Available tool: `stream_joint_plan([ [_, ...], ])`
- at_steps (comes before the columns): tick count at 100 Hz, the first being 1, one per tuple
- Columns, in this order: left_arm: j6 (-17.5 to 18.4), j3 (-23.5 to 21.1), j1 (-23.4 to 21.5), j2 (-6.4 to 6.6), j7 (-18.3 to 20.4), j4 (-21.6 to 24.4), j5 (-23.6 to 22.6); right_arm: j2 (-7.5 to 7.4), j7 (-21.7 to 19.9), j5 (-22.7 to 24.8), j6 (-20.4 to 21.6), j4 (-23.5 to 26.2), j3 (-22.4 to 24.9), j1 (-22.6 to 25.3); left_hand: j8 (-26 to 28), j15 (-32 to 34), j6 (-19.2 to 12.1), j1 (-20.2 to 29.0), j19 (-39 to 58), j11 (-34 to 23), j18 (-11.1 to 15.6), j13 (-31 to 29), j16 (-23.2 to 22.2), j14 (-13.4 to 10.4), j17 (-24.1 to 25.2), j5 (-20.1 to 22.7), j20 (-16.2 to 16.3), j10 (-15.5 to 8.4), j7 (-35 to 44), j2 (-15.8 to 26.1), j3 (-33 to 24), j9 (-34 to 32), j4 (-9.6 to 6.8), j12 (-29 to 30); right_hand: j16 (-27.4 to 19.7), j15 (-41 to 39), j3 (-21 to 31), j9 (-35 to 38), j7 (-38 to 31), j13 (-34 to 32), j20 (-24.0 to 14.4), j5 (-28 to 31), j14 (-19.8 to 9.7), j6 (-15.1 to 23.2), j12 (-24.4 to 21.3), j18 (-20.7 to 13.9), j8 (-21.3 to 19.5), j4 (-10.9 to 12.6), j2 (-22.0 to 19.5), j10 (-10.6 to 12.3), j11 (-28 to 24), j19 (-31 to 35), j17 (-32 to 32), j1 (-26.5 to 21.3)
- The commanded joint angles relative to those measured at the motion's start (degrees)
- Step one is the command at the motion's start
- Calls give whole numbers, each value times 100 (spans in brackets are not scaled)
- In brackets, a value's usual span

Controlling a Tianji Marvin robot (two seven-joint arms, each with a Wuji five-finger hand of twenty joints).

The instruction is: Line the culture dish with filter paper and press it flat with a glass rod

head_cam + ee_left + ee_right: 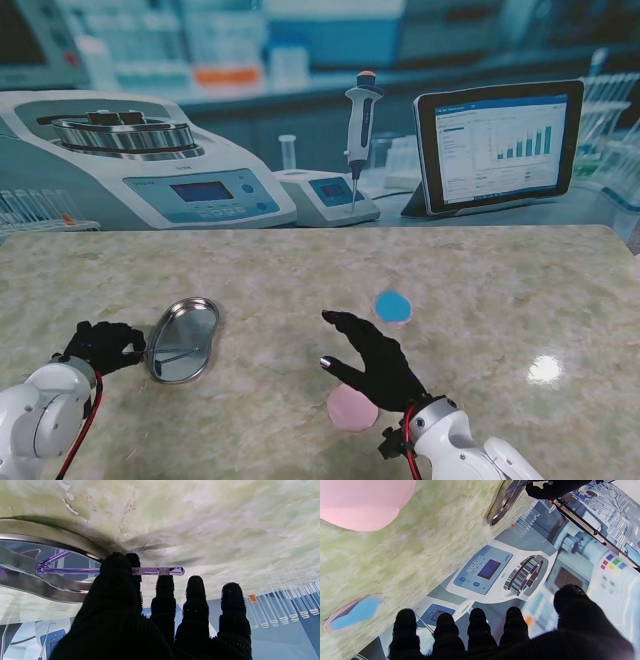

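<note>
Your left hand point(103, 345) pinches the glass rod point(157, 571), whose tip rests inside the metal dish point(184, 340) just beside it. Your right hand point(375, 362) hovers spread and empty right of the dish, over the pink filter paper point(350, 408), near the blue-lined culture dish point(393, 306).

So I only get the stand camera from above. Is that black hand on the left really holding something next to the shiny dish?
Observer: Yes. The left wrist view shows the left hand pinching a clear glass rod between thumb and first finger.
Operator: Are the rest of its fingers round it too?
Observer: No. The other three fingers are stretched out straight, not curled round the rod.
Operator: And the blue spot, is that just paper on the table?
Observer: The right wrist view shows a clear rim around the blue paper, so it seems to lie in a shallow see-through dish.
</note>
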State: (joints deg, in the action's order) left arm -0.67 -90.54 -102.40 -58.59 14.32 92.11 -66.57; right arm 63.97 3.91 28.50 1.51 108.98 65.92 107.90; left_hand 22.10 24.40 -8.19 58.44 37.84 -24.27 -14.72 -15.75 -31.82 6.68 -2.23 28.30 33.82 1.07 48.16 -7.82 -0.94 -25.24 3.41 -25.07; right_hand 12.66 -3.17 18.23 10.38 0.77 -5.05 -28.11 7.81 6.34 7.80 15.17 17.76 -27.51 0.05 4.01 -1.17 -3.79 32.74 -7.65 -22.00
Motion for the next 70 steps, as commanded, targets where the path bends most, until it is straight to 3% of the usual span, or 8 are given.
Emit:
stream_joint_plan([
  [1, -34, 14, 1, -10, -11, -18, 18, 5, -17, -2, -36, 9, -23, 32, 25, 143, -154, 436, 211, -115, -187, -223, -88, 169, -7, 193, -128, 39, 224, 214, 116, -210, -89, -118, 90, 95, -18, -183, -29, 80, -106, 11, -201, 110, 66, -141, -89, -145, 105, 238, 8, -38, -47, 50],
  [35, -23, -24, -5, -25, -97, -2, 118, 4, -22, -7, -35, -10, -43, 11, 12, 371, -20, 611, 391, -322, -237, -368, -199, 223, -73, 685, -77, 61, 594, 175, 166, -485, -100, -265, 89, 89, -18, -182, -31, 78, -120, 2, -205, 108, 63, -142, -199, -147, 97, 241, -6, -11, -43, 49],
  [44, -17, -45, -12, -26, -88, 23, 116, 2, -29, -5, -34, -12, -47, 8, -52, 728, 56, 656, 701, -771, -254, -559, -414, 232, -185, 763, 46, -1, 557, 147, 157, -773, -104, -601, 89, 88, -22, -184, -26, 79, -122, 0, -209, 105, 60, -141, -229, -148, 94, 233, -8, -6, -45, 58],
  [51, -7, -62, -17, -27, -92, 36, 105, 2, -32, -9, -33, -13, -49, 6, -67, 1209, 51, 677, 1149, -1033, -294, -813, -711, 248, -338, 754, 217, -22, 504, 154, 160, -1185, -105, -1462, 87, 89, -21, -183, -25, 80, -123, 0, -210, 106, 59, -144, -252, -148, 93, 231, -11, -2, -43, 54],
  [70, 19, -102, -34, -28, -100, 58, 93, 3, -26, -9, -23, -22, -56, 0, -78, 2323, -10, 735, 2230, -1637, -474, -1483, -1204, 392, -747, 780, 596, -78, 435, 72, 141, -2026, -112, -2029, 88, 84, -26, -178, -18, 75, -127, -2, -202, 107, 56, -149, -295, -148, 81, 231, -18, 12, -38, 58],
])
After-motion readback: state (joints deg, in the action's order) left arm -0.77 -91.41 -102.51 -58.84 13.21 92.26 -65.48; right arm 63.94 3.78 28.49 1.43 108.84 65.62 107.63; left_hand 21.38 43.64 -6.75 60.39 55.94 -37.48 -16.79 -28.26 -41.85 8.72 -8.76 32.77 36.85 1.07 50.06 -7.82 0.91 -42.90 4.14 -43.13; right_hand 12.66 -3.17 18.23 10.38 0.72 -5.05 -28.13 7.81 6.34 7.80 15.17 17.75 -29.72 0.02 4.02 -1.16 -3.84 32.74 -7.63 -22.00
